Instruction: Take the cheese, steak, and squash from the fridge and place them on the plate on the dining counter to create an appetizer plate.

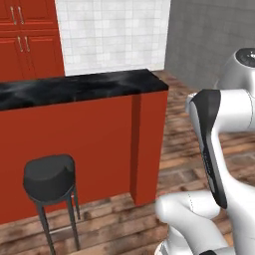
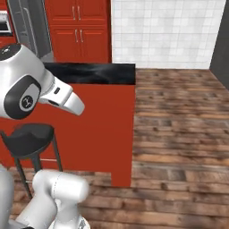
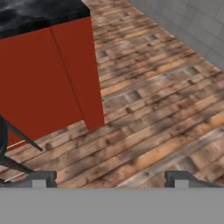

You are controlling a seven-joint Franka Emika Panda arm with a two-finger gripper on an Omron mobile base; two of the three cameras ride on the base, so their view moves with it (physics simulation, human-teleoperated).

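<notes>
Dining counter [image 1: 74, 87], glossy black marbled top over a plain red front panel, runs with its long axis across the left base view from the left frame edge to a squared end at right of centre; that free end points toward the open wooden floor [image 2: 179, 125] and the grey wall [image 1: 209, 40] beyond. In the right base view the same top [image 2: 96, 74] ends just right of centre, its left part hidden behind the arm's white shoulder housing. In the hand view the counter [image 3: 43, 83] lies in the upper left, tilted by the camera's roll, with the corner post of the red panel standing on the planks and the black top cut off by the upper edge.

A black round-seated stool [image 1: 50, 177] stands just in front of the red panel; its feet are cropped by the lower edge in the left base view, and in the hand view merely thin dark legs show at the left margin. Red cabinets [image 2: 78, 29] with slim handles and a white tiled wall [image 1: 112, 32] stand behind the counter. A grey vertical surface at the upper left of the right base view is too cropped to identify.

Gripper [image 3: 111, 178]: two dark fingertips [image 3: 43, 178] spread wide apart at the bottom of the hand view, nothing between them, aimed down at bare floor.
</notes>
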